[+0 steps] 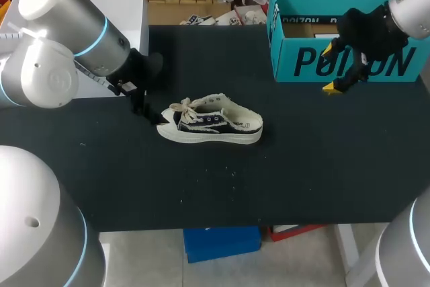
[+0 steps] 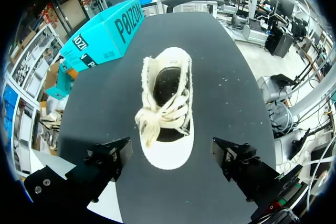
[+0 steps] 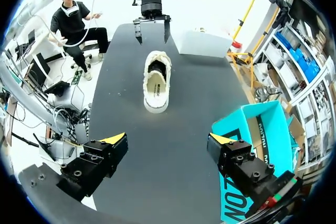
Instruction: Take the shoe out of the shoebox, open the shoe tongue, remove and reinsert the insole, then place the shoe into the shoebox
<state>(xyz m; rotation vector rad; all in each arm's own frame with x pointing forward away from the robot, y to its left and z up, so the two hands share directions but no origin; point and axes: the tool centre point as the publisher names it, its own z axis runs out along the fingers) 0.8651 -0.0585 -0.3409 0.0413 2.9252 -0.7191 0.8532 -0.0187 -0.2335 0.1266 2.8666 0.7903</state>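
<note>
My left fingers [image 2: 110, 158] gape empty at the toe of the shoe [image 2: 165, 103], which sits upright on the counter [image 2: 231, 77] apart from the shoebox [image 1: 349, 58] where my right fingers [image 3: 107, 150] hang spread, so I'd steady the toe and draw the tongue up gently.

A robotics lab: 2 bulky grey-white robot arms with blue-lit joint rings, the left arm [image 1: 64, 45] and the right arm [image 1: 413, 1], flank a matte black worktable [image 1: 302, 166]. They end in the black 2-fingered left gripper [image 2: 169, 153] and right gripper [image 3: 167, 141].
</note>
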